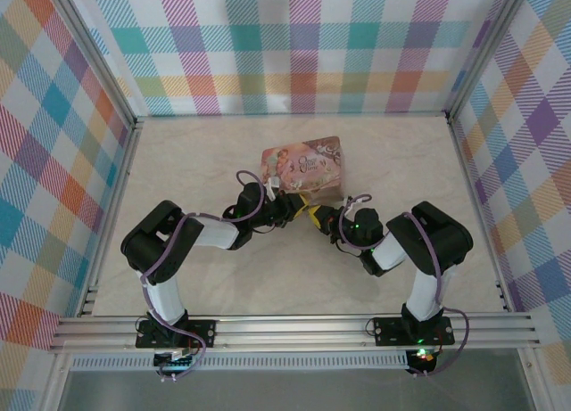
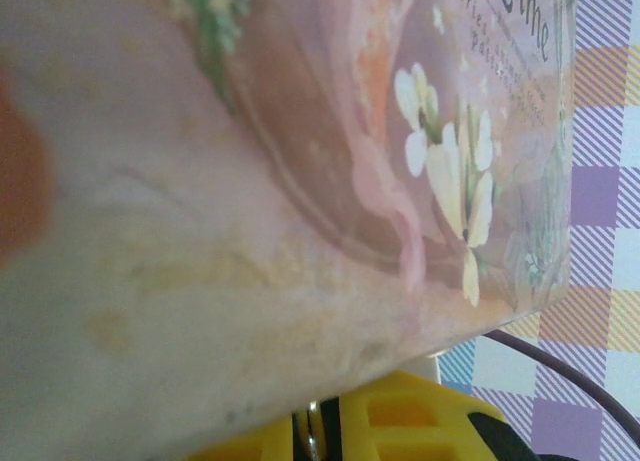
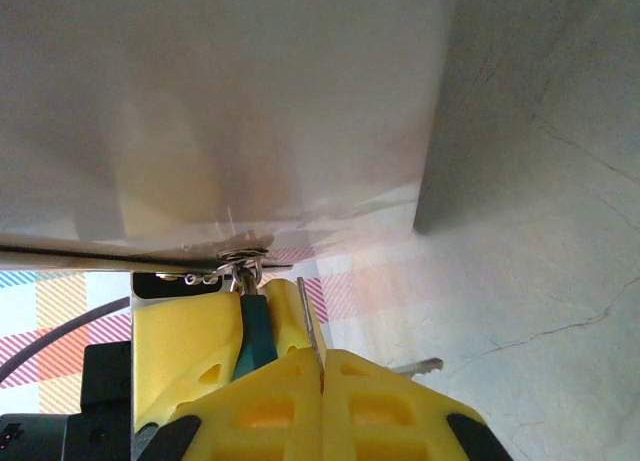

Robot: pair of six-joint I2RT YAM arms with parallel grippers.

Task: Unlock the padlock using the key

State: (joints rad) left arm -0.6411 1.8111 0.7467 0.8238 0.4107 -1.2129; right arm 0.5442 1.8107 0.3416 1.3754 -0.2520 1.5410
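Top view: tin (image 1: pixel 303 164) on table (image 1: pixel 196 161), just 12 o'clock of centre. Both arms meet at the tin's 6 o'clock edge. L gripper (image 1: pixel 284 206) comes in from 8 o'clock, R gripper (image 3: pixel 322 363) from 4 o'clock, tips nearly touching.

R wrist view: padlock (image 3: pixel 256 333), dark teal body, hangs by its shackle from tin's edge, approx 11 o'clock of R tips. L gripper's yellow fingers sit either side of the body, pinching it. R gripper's fingers pressed together on key (image 3: pixel 415 365); a thin metal edge shows in the seam, toothed tip pokes out at 3 o'clock. Key beside padlock, not in it.

L wrist view: tin wall close, blurred.
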